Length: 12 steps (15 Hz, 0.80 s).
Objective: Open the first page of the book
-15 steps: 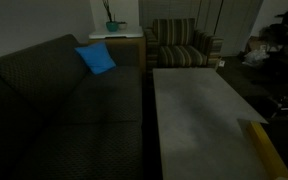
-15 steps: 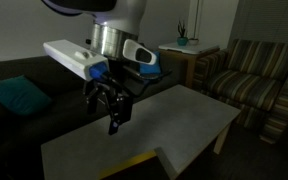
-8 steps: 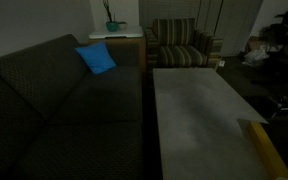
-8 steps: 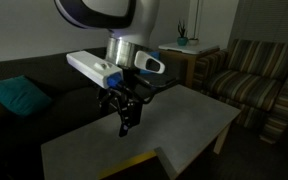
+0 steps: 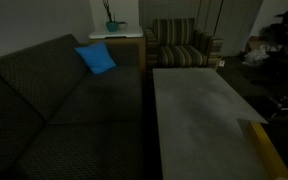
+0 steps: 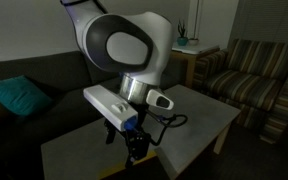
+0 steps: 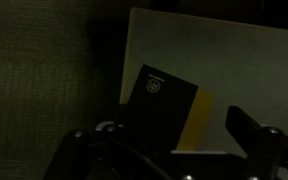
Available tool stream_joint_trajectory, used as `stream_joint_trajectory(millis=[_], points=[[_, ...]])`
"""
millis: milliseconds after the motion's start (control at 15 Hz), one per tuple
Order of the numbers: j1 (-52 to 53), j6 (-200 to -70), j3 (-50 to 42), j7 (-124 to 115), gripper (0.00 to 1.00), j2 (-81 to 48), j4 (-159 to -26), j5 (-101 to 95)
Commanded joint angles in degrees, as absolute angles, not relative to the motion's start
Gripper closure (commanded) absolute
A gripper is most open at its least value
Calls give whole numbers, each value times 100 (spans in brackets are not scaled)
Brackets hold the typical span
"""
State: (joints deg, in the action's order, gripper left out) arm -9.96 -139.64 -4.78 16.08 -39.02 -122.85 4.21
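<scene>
- The book [image 5: 268,150] lies flat on the desk [image 5: 199,105], at the 4 o'clock corner of an exterior view. It shows there as a long yellowish-tan strip along the desk's edge.
- In the wrist view the book [image 7: 196,122] appears as a dark tilted cover with a small round emblem [image 7: 156,100], with a narrow yellow band along its 3 o'clock side.
- The arm [image 6: 124,45] arches high, its big rounded joint at the top. It then folds down steeply, so the wrist points at the desk's near edge.
- The gripper [image 6: 136,152] hangs low, close above the desk top. In the wrist view its jaws stand apart, one dark finger at 8 o'clock and one at 4 o'clock, with nothing between them.
- The yellow band lies at 12 o'clock from the gap between the jaws, near them. Whether they touch it cannot be told.
- The desk is a long, matte, pale grey rectangle with faint mottling.
- A dark woven sofa [image 5: 54,110] runs along the desk's 9 o'clock side, with a blue cushion [image 5: 96,58] on it.
- A striped armchair [image 5: 182,45] stands beyond the desk at 12 o'clock.
- A potted plant [image 5: 112,22] stands on a side table at 11 o'clock.
</scene>
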Motion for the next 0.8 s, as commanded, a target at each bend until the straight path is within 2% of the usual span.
stream_joint_trajectory(millis=[0, 733], points=[[-1205, -13915, -497, 1641, 0, -4612, -11721, 120], [-1263, -13794, -461, 1539, 0, -4727, -11613, 72]])
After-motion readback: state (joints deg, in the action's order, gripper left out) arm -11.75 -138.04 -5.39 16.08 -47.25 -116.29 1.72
